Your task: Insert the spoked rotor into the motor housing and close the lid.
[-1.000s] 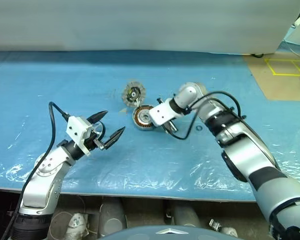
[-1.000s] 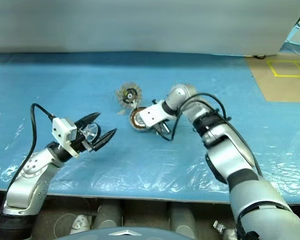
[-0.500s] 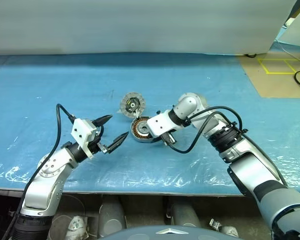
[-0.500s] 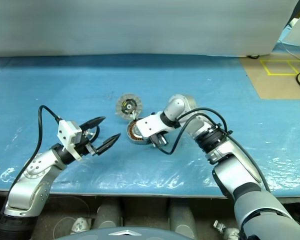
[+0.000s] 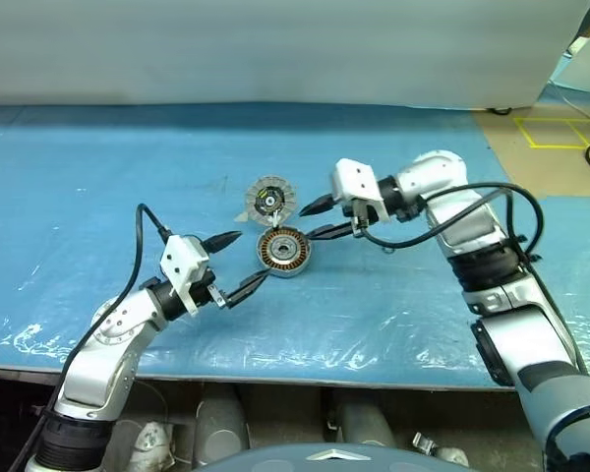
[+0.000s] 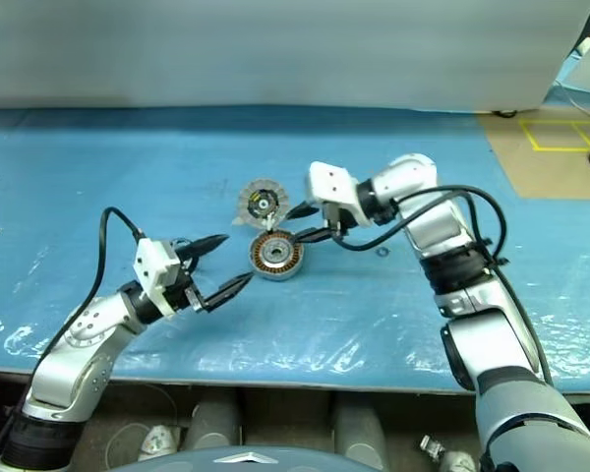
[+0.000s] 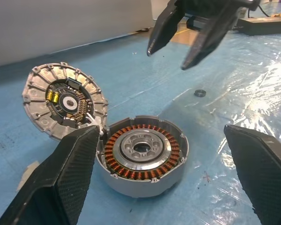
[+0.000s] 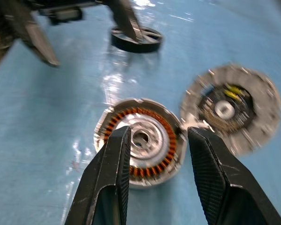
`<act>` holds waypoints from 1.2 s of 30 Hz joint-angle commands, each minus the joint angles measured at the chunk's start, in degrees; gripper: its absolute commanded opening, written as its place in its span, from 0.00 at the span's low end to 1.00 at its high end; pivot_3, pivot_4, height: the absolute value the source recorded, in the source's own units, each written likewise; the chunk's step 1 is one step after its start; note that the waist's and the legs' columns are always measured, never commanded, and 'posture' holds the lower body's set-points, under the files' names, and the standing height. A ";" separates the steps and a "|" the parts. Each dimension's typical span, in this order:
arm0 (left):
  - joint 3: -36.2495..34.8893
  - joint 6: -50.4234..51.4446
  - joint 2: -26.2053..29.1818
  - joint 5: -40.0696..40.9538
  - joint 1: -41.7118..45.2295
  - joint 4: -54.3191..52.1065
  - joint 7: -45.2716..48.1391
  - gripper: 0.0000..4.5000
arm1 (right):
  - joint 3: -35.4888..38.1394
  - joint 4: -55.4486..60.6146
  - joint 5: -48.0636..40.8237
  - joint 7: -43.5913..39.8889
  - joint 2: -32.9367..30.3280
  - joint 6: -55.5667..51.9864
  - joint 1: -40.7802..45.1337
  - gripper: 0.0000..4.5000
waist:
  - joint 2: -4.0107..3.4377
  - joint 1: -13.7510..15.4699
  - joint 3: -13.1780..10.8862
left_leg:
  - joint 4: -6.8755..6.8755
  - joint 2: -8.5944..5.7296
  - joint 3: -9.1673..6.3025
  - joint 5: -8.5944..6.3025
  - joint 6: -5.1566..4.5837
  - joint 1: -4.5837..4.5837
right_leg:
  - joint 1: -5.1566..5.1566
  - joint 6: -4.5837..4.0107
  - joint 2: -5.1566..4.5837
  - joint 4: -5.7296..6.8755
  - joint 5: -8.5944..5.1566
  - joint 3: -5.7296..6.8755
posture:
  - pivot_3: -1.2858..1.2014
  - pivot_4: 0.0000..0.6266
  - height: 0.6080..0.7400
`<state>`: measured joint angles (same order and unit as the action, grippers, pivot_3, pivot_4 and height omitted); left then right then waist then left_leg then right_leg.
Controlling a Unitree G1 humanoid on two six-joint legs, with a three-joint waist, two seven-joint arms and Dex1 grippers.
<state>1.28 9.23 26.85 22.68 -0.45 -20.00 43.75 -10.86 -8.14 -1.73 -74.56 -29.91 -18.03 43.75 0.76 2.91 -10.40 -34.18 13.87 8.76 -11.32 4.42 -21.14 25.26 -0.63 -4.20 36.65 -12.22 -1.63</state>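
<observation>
Rotor not seated, lid up

The spoked rotor (image 7: 143, 149) sits outside the motor housing (image 7: 145, 176) on the blue-covered bench (image 5: 423, 315). The round lid (image 7: 65, 100) stands tilted open, touching the housing's far-left rim. The right gripper (image 5: 326, 218) hovers just beside the housing, jaws released, empty. The left gripper (image 5: 238, 264) waits near its other side, jaws spread wide

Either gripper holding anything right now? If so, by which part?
Nothing held. Left gripper and right gripper both have open, empty jaws; the spoked rotor sits outside the motor housing on the table.
</observation>
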 commanded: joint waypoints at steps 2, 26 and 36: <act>1.20 -0.79 0.00 -0.47 0.48 0.08 1.08 1.00 | 8.81 4.10 -2.08 11.89 -1.07 -2.46 -8.99 0.44 | 0.00 0.08 0.00 | 0.02 -0.02 0.00 0.00 0.01 0.01 | 0.00 0.01 0.00 -0.01 0.00 -0.01 | 0.52 0.24 1.00; 1.95 -0.58 -0.18 -0.74 1.76 1.32 2.22 1.00 | 13.64 -3.27 -2.30 29.43 -1.65 1.33 -25.90 0.44 | -0.11 -0.31 0.05 | 0.15 -0.10 0.02 -0.01 0.01 0.04 | -0.02 0.09 -0.01 -0.19 -0.02 0.00 | 0.52 0.24 1.00; 2.25 0.84 0.25 -0.51 2.78 0.53 2.00 1.00 | 13.03 -2.84 -2.60 28.61 -3.76 1.05 -27.94 0.44 | -0.13 -0.19 0.07 | 0.19 -0.10 0.01 -0.02 0.00 0.06 | -0.09 0.09 -0.01 -0.29 -0.03 0.00 | 0.52 0.24 1.00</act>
<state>4.00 9.88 26.83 21.67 1.74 -17.37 45.90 2.65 -11.08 -4.28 -45.89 -32.72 -16.55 17.00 0.63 2.72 -10.33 -33.99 13.77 8.77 -11.34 4.43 -21.08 25.16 -0.53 -4.21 36.35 -12.25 -1.63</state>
